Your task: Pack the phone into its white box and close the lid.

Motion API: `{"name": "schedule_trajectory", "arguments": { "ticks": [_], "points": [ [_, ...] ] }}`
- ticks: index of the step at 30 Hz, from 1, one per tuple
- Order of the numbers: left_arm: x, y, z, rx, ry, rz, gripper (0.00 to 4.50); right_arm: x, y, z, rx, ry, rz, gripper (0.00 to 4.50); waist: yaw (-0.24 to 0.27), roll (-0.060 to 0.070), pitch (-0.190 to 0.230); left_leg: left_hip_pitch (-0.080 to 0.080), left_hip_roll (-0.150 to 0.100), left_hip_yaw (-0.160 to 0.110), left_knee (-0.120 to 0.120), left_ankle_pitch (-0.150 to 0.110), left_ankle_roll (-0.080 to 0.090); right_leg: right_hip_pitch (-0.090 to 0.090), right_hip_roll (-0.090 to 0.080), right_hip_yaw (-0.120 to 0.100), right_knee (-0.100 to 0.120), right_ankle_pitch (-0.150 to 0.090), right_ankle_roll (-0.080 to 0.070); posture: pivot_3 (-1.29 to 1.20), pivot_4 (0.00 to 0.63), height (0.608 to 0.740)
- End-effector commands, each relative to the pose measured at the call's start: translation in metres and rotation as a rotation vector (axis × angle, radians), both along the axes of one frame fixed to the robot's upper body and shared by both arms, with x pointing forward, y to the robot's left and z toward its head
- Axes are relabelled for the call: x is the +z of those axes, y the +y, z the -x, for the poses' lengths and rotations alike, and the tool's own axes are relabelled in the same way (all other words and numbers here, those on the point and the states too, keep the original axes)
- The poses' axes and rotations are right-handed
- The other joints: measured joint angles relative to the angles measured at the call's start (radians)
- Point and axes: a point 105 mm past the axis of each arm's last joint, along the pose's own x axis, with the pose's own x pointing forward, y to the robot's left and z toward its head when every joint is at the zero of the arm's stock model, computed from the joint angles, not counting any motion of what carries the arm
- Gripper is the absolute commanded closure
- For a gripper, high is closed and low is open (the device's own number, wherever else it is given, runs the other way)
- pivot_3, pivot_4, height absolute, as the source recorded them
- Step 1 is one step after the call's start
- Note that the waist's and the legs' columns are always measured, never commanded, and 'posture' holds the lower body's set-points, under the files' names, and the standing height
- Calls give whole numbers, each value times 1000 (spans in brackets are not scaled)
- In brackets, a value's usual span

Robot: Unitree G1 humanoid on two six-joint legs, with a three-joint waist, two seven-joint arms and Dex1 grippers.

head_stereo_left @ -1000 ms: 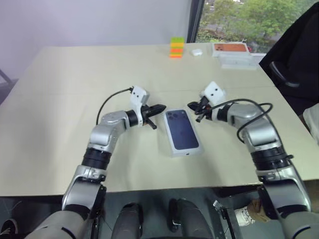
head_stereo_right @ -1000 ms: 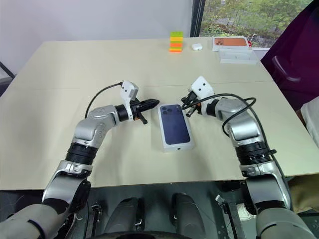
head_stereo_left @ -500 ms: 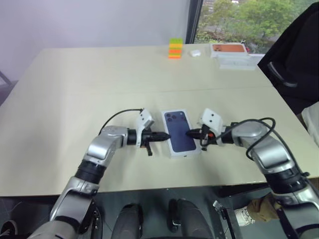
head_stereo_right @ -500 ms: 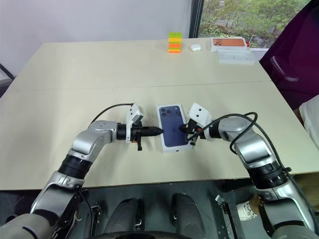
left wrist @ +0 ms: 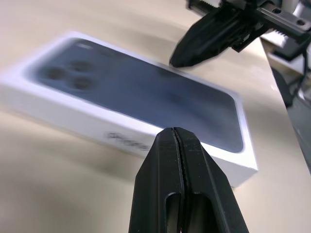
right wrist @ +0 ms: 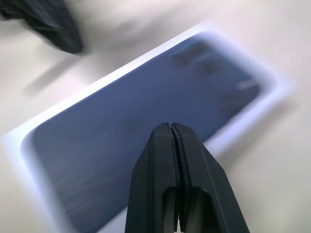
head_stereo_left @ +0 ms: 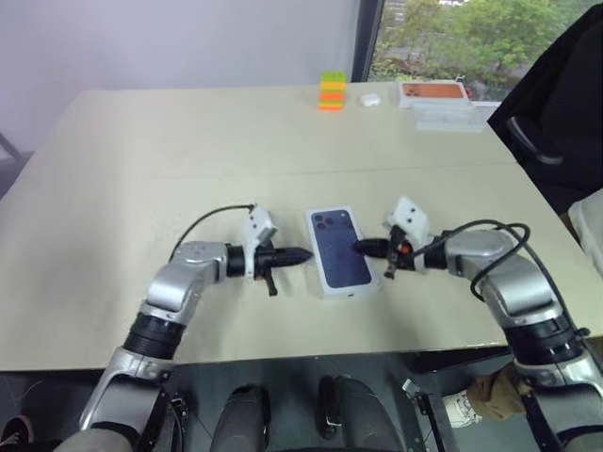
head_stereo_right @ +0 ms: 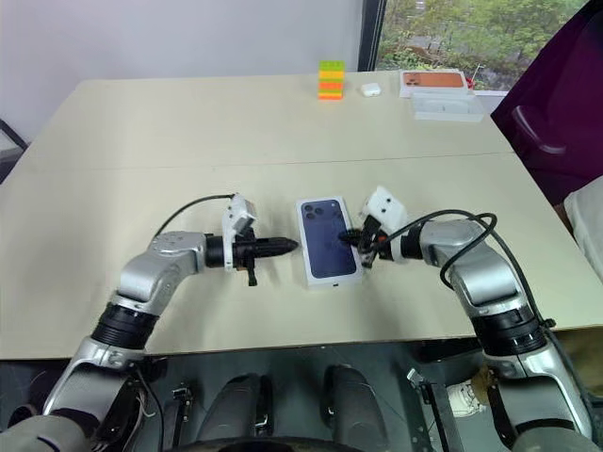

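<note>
Your lid [head_stereo_left: 340,250] sits just below the middle of the frame, flat on the bench [head_stereo_left: 141,160], printed face up. It looks fully seated over the white box [left wrist: 116,133], whose white side wall is what shows in the left wrist view, so I judge the packing finished and the phone shut away inside, hidden from the camera.

Look at your left hand [head_stereo_left: 303,254], left of centre in the frame: clenched on nothing, the two black fingers [left wrist: 177,165] pressed together into one blunt point. It lies nearly level, aimed at the box's long left edge, and a strip of bare bench separates tip from cardboard.

Your right hand [head_stereo_left: 362,247] mirrors it from the right of centre, fingers [right wrist: 172,155] also pinched together and holding nothing. Its tip sits just inside the box's right edge, over the phone picture on the lid; whether it touches the cardboard I cannot tell.

Why this arrangement? Two closed points flanking the long sides read as a squaring or pressing pose, good for nudging the lid straight or pushing it down, and of no use for picking anything up.

The lid itself: white rim, dark navy phone picture with a camera cluster at the far corner. It is slightly askew to the bench edge.

Far back, upper right of the frame, sit a stack of coloured blocks [head_stereo_left: 334,90], a small white case [head_stereo_left: 371,98] and an orange-topped box [head_stereo_left: 434,91].
</note>
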Motion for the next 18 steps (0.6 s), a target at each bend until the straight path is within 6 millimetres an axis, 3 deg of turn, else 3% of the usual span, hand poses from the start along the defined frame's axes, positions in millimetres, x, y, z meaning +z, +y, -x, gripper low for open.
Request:
{"name": "schedule_trajectory", "arguments": {
  "ticks": [1,3,8,9,10,11,18],
  "points": [
    [27,27,-5,53,-68,28,4243,30,-3,2,33,-78,-101,3568,1,0,0,0,0,0,0,0,0,0,0,0,0,0,0,0,150,740],
    [30,45,-9,106,-60,13,3620,38,-10,1,26,-132,-90,2594,1,0,0,0,0,0,0,0,0,0,0,-1,0,0,0,0,150,740],
    [46,76,-2,152,-106,42,1192,40,-31,9,47,-172,-49,149,3,0,0,0,-1,1,0,0,0,1,-2,0,-1,0,0,0,150,740],
    [41,82,3,153,-103,18,612,40,-34,11,51,-169,-40,0,3,0,0,0,-1,1,0,0,0,1,-2,0,-1,0,0,0,150,740],
    [35,89,10,156,-93,-10,516,39,-38,17,65,-160,-31,0,3,0,0,0,-1,1,0,0,0,1,-2,0,-1,0,0,0,150,740],
    [30,94,15,157,-86,-30,22,38,-41,21,75,-152,-27,0,0,0,0,0,-1,2,0,0,0,1,-2,0,-1,0,0,0,150,740],
    [24,138,34,266,-152,-128,6,37,-68,40,95,-186,55,0,2,0,0,0,0,2,-1,0,0,-1,-1,1,-1,0,0,0,150,740]
  ]
}}
